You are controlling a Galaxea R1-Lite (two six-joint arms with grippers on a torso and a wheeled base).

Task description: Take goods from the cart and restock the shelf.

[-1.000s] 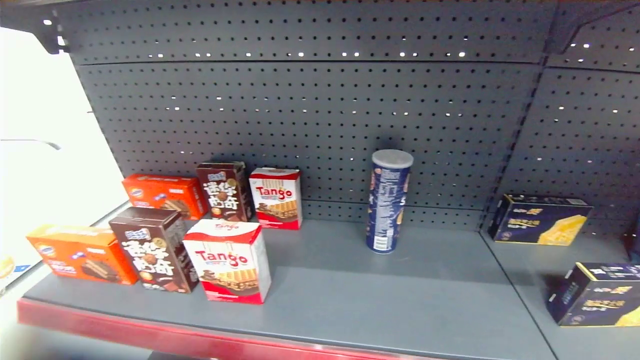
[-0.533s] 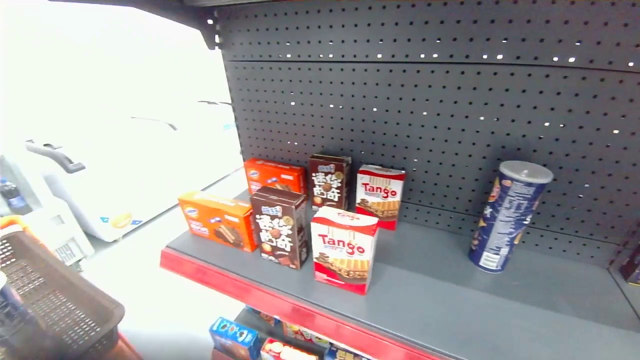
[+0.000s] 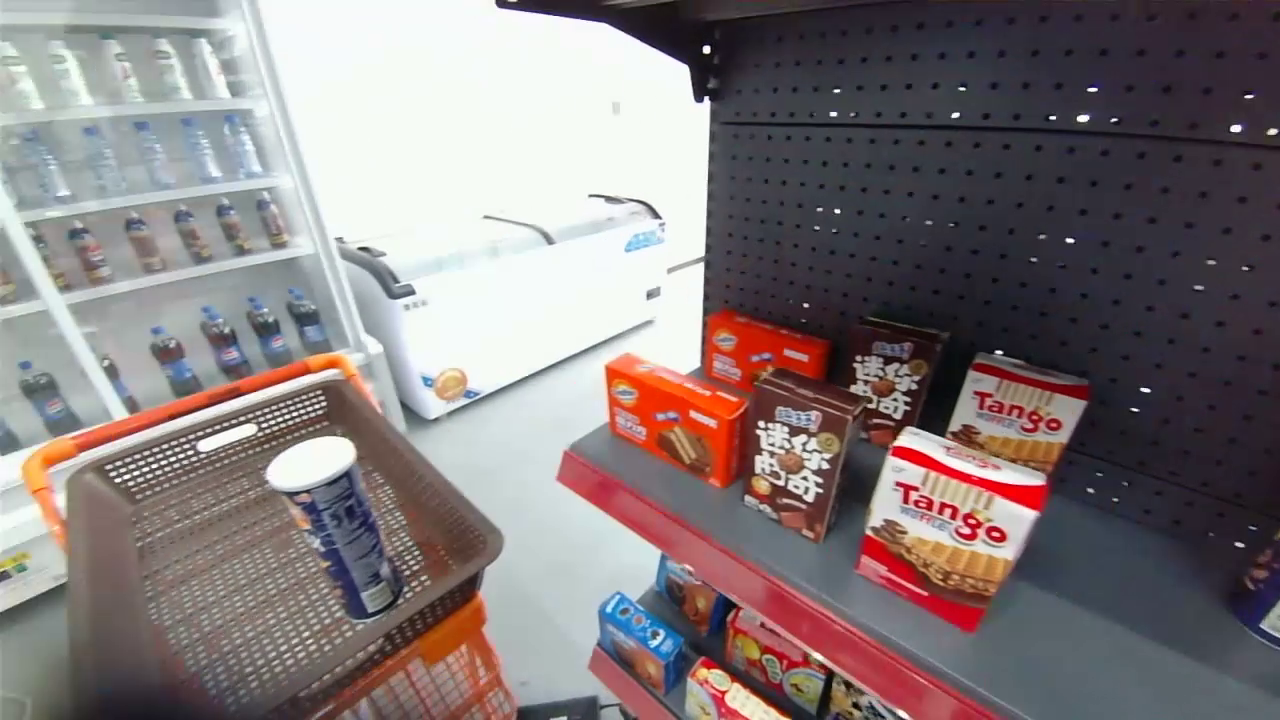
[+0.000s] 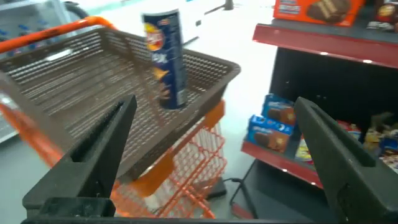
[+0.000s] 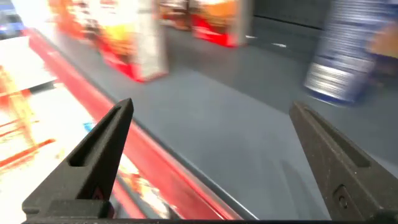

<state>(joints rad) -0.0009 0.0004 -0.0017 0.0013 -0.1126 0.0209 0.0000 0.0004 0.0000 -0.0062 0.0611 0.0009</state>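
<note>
Cylindrical can (image 3: pixel 335 530) stands upright in your brown perforated plastic basket (image 3: pixel 180 480). Your left claw (image 4: pixel 214 109) and right claw (image 5: pixel 211 107) both gape apart, empty.

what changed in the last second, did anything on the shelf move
The head camera swung left. The basket and the can in the basket came into view. The boxes and the can on the shelf slid right in the picture but keep their arrangement. Nothing was grabbed or let go; the left gripper and right gripper are open, empty.
</note>
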